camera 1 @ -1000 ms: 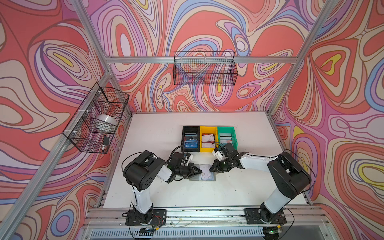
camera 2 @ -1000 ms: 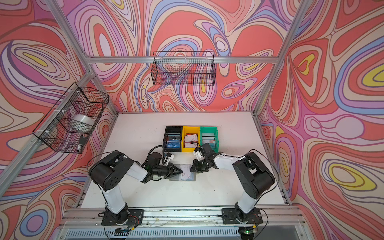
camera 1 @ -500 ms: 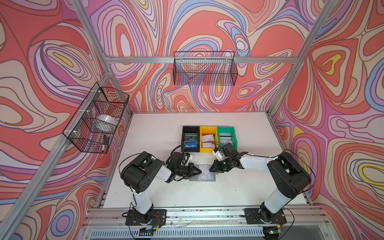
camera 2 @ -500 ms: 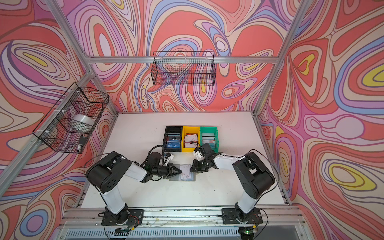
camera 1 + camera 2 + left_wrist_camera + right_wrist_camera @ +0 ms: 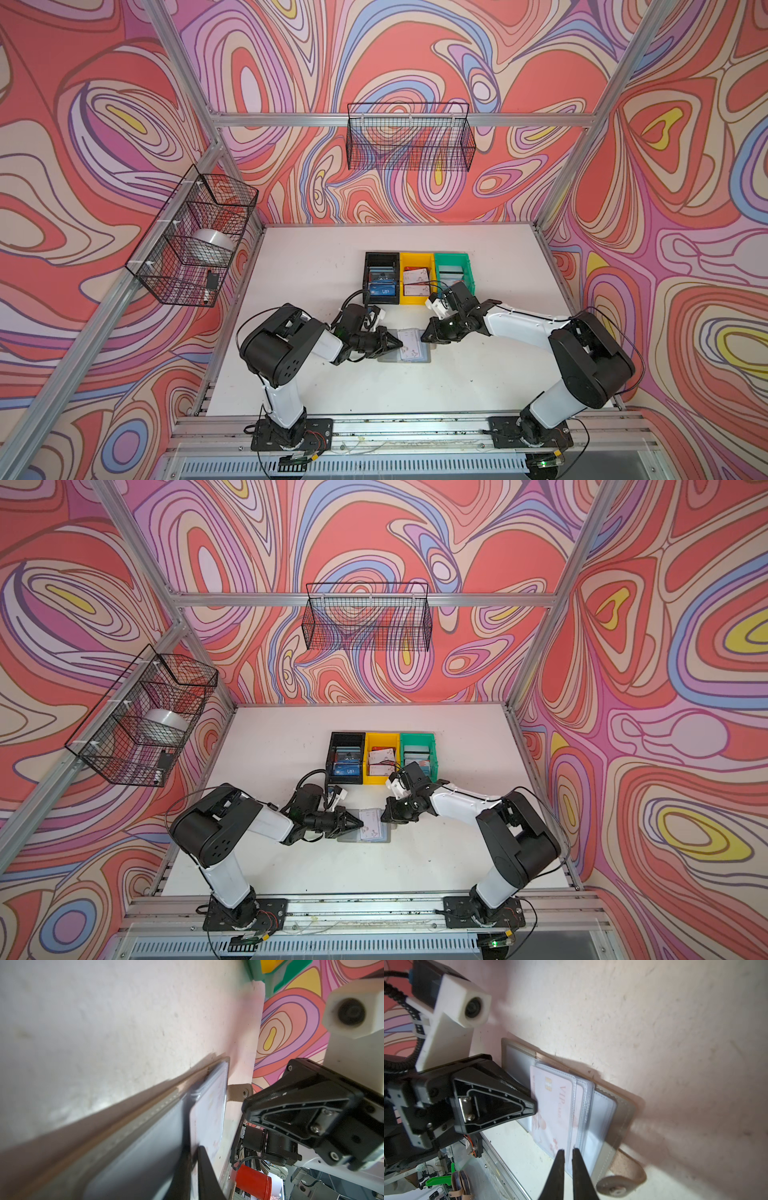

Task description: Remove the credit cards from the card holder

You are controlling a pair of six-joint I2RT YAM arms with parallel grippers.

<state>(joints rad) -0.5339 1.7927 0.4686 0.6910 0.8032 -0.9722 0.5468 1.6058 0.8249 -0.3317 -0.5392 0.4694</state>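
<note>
Mid-extraction: left gripper (image 5: 400, 344) jaws pinch the left edge of the white credit card (image 5: 552, 1109), right gripper (image 5: 568, 1152) jaws clamp the card holder (image 5: 623, 1118) sleeve; next likely a flat leftward pull.

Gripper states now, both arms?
Left gripper: closed, pinching the white credit card.
Right gripper: closed on a clear sleeve of the card holder.

walls (image 5: 415, 54): red-pink swirls | table (image 5: 316, 257): white | 2 wire baskets (image 5: 409, 137): wall-hung
</note>
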